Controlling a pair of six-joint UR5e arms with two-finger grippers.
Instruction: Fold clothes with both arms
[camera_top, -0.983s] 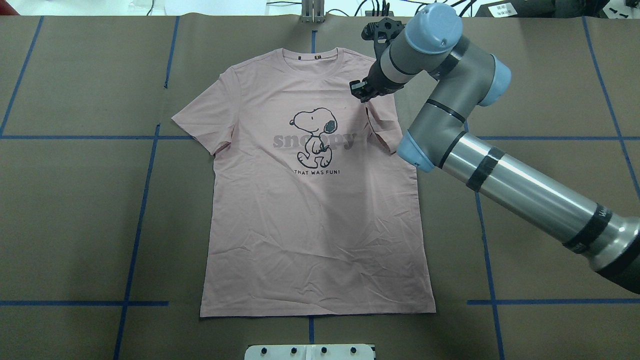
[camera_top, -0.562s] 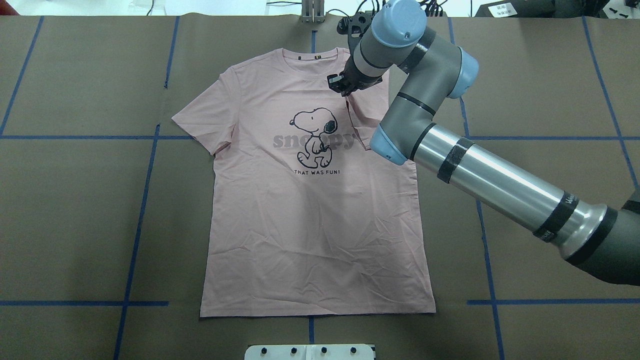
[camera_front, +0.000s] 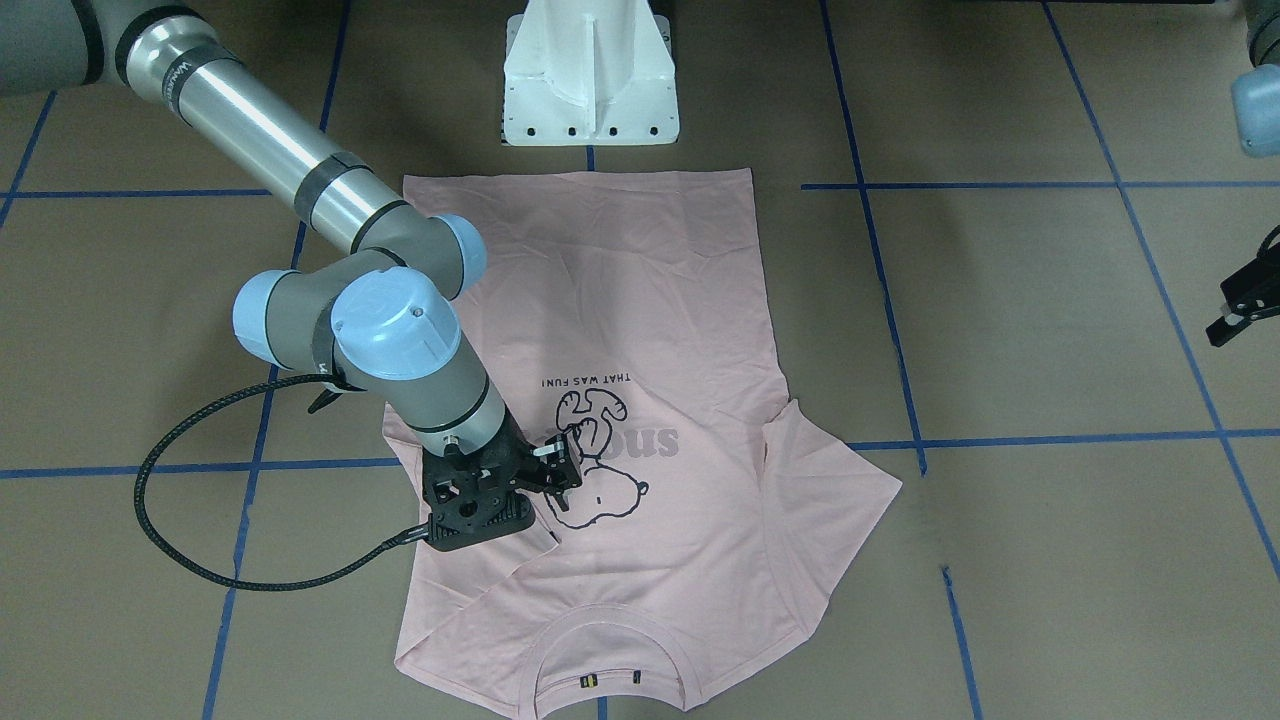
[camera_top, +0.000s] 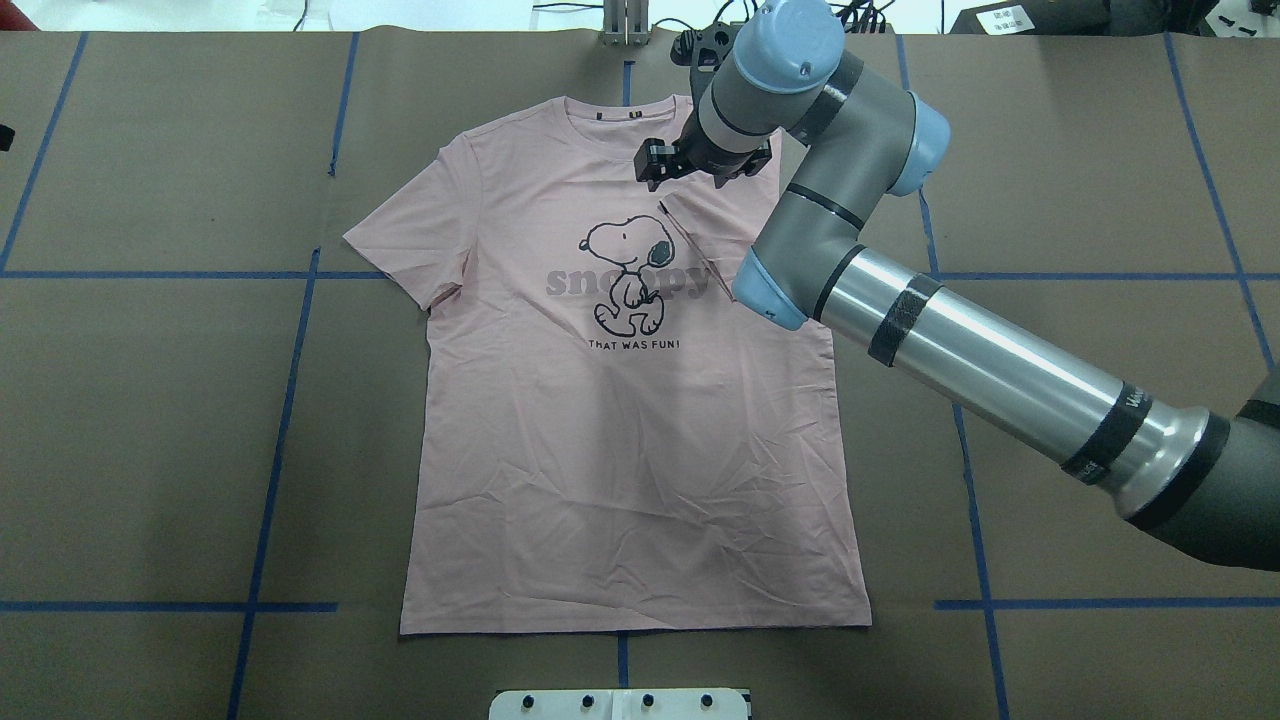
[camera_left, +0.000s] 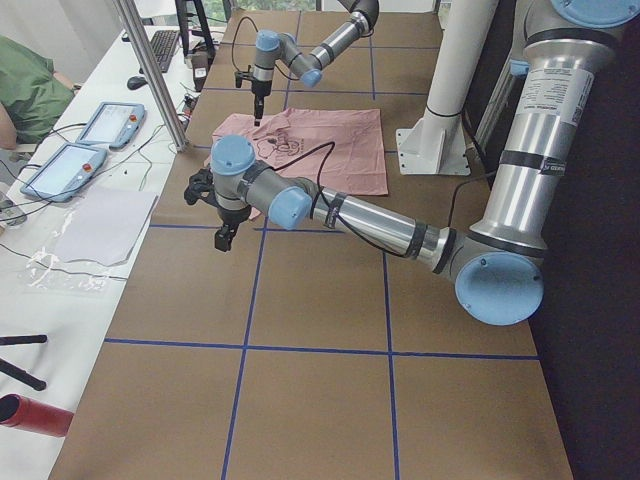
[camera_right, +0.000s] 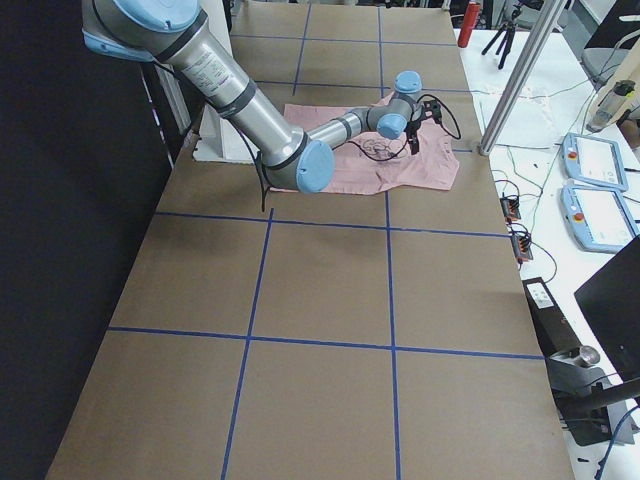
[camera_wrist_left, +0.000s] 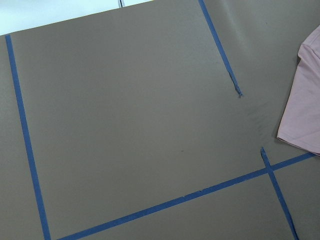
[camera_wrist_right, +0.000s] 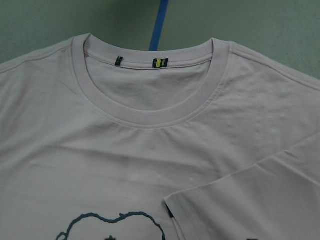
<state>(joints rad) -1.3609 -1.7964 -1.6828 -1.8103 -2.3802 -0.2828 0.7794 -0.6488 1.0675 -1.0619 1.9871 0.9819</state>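
The pale pink T-shirt (camera_top: 620, 450) lies flat and face up in the middle of the brown paper-covered table (camera_top: 150, 400), which is marked off with blue tape lines (camera_top: 280, 420). Its ribbed collar (camera_wrist_right: 150, 112) is on the far side and its hem is nearest the white pedestal base (camera_front: 590, 70). The Snoopy print (camera_top: 625, 270) sits on the chest over grey lettering. The left sleeve (camera_top: 405, 235) is spread out on the paper. The right sleeve (camera_top: 715, 225) is folded inward over the chest, and its corner lies flat just beside Snoopy's head. The right arm reaches in from the right across that side of the shirt. The right gripper (camera_front: 566, 463) points down over the upper chest, just above the corner of the folded sleeve. Its fingers look spread apart with no cloth between them, and the right wrist view shows the sleeve resting loose on the shirt. The left gripper (camera_front: 1232, 312) hangs well off to the left of the shirt over bare paper, with only the edge of the left sleeve in its wrist view. It is cut off by the frame edge, so I cannot tell whether its fingers are apart or together.
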